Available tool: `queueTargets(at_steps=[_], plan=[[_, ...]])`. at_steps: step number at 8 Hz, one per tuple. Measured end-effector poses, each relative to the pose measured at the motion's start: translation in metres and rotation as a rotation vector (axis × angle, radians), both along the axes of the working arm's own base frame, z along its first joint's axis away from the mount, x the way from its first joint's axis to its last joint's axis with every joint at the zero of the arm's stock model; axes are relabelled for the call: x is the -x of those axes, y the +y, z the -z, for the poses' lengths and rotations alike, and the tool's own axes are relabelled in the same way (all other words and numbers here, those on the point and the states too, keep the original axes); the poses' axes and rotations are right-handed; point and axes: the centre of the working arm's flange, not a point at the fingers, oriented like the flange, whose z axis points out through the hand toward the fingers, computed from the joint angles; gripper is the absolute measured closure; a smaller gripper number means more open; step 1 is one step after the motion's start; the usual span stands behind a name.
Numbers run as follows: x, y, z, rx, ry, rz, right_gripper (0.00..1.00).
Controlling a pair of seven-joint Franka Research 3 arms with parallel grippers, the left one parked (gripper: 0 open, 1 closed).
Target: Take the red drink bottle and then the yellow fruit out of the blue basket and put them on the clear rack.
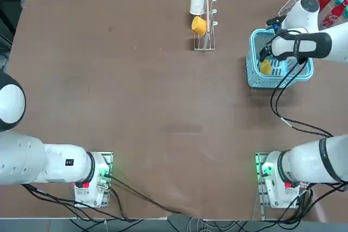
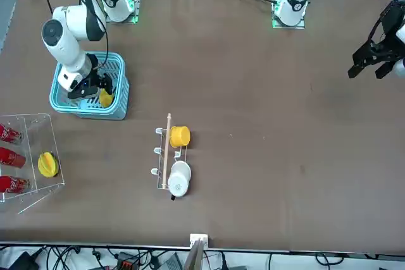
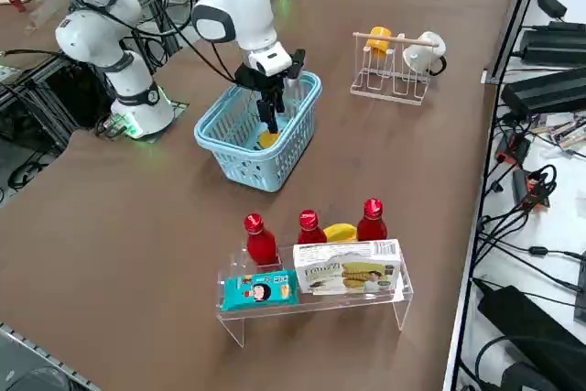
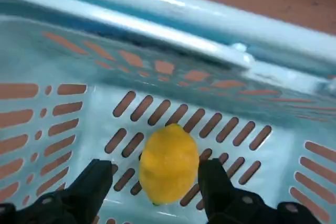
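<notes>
My right gripper (image 4: 155, 174) hangs inside the blue basket (image 3: 243, 167), open, one finger on each side of the yellow fruit (image 4: 168, 163) without touching it. That fruit (image 1: 265, 67) lies on the slatted floor near a side wall and is the only thing I see in the basket. From the front, the gripper (image 2: 95, 90) is high in the basket (image 2: 120, 102). Three red drink bottles (image 3: 309, 226) stand upright on the clear rack (image 3: 400, 313), with another yellow fruit (image 3: 341, 233) between two of them.
A wire cup stand (image 1: 204, 39) holding a yellow cup (image 1: 199, 25) and a white cup (image 1: 197, 2) stands at the table's far middle. A blue snack pack (image 3: 259, 290) and a white box (image 3: 346, 267) sit on the rack's lower step. The arm's cable hangs over the basket rim.
</notes>
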Motion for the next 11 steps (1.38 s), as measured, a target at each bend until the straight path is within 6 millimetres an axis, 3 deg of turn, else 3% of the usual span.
queueTargets(at_steps=[11], plan=[[0.003,-0.010,0.044,0.003,0.056,0.016,0.00]])
